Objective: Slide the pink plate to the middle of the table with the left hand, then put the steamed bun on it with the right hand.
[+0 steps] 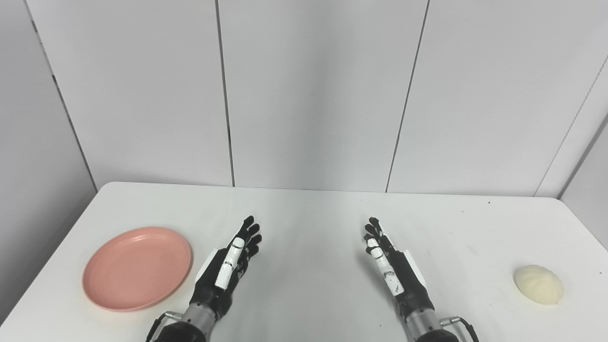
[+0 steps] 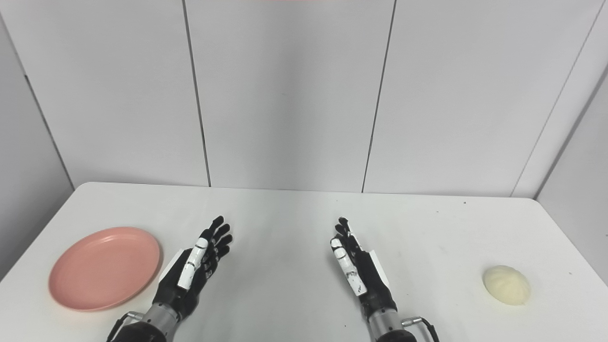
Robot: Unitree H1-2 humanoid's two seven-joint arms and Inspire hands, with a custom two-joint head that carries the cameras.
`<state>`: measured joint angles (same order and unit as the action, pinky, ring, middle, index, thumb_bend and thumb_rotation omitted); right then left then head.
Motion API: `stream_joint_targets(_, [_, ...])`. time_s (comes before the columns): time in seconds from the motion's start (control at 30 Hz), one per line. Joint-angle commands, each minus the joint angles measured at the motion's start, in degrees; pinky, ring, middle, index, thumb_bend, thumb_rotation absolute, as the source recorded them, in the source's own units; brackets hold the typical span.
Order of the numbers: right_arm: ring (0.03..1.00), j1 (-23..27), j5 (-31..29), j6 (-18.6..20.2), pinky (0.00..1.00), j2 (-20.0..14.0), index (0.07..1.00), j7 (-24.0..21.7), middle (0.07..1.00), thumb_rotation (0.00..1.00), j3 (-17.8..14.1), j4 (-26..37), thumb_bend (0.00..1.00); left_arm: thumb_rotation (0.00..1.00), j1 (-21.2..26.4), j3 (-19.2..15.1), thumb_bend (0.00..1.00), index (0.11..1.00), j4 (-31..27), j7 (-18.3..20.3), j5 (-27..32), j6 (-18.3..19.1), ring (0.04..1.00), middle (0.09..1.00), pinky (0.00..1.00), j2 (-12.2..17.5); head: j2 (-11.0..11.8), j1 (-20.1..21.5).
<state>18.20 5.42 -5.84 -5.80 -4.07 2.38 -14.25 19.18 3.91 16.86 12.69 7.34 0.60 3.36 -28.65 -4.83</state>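
A round pink plate (image 1: 137,268) lies flat near the table's left front edge, with nothing on it. A pale cream steamed bun (image 1: 538,284) sits on the table far to the right. My left hand (image 1: 228,270) rests just right of the plate, fingers stretched forward and apart, holding nothing and not touching the plate. My right hand (image 1: 392,268) mirrors it near the middle right, open as well, well left of the bun. Both hands hover low over the white table (image 1: 308,228).
Grey wall panels (image 1: 308,95) rise directly behind the table's far edge. The table's left and right edges run close to the plate and the bun. A few small dark specks mark the tabletop on the right.
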Motion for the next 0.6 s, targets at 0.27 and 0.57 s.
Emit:
stream_joint_targets(0.27, [0.936,-0.4,-0.3,-1.0,0.91,-0.3,0.977,0.2,0.955,1.00,-0.2,0.2,0.23,1.00,-2.3,1.0,0.53,1.000,2.8,0.7,-0.7,3.4,0.982,0.999,1.00,0.0,-0.1,-0.1])
stream_joint_targets(0.57, [0.935,-0.5,-0.3,-0.6,0.91,-0.3,0.978,0.1,0.954,1.00,-0.1,0.4,0.23,1.00,-2.4,1.0,0.53,1.000,2.6,0.7,-0.5,3.5,0.982,0.998,1.00,0.0,-0.1,0.0])
